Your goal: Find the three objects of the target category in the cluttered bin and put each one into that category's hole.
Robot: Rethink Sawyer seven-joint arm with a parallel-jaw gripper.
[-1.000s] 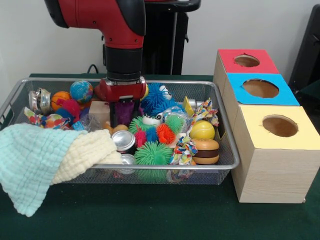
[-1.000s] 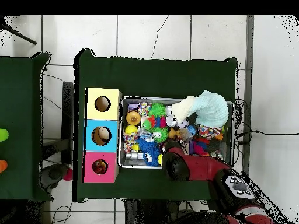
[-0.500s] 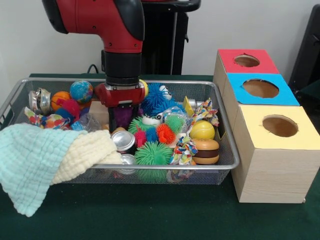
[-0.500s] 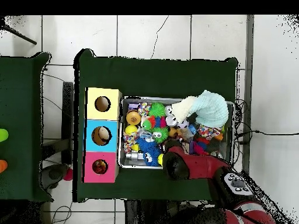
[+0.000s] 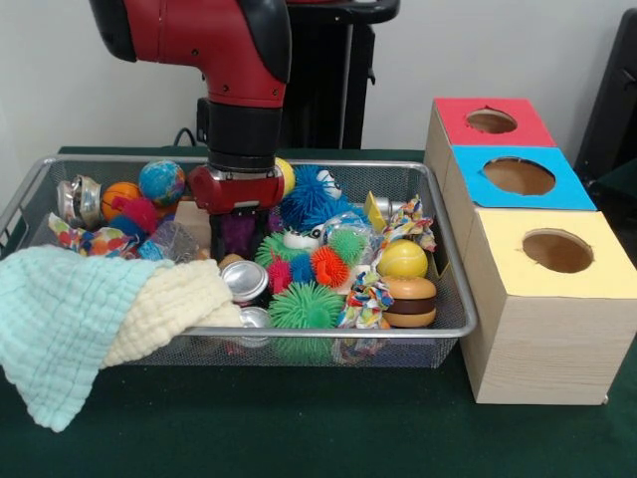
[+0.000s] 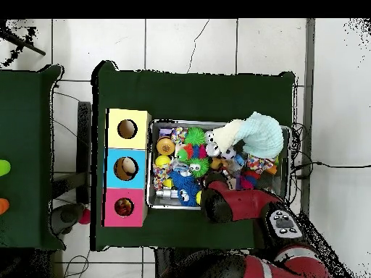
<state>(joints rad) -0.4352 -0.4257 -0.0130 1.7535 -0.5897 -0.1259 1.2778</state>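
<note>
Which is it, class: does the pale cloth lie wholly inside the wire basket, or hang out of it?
Partly out. In the front view the cloth drapes over the wire basket's near rim onto the green table cover.

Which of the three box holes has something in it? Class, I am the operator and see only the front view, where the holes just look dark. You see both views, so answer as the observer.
Observer: From overhead, the red-topped box's hole shows something multicoloured inside.
Operator: And the blue one next to it?
Observer: The blue-topped box's hole has a pale tan thing lying in it.
Operator: The yellow one?
Observer: The yellow-topped box's hole shows only dark brown. I cannot make out any object there.
</note>
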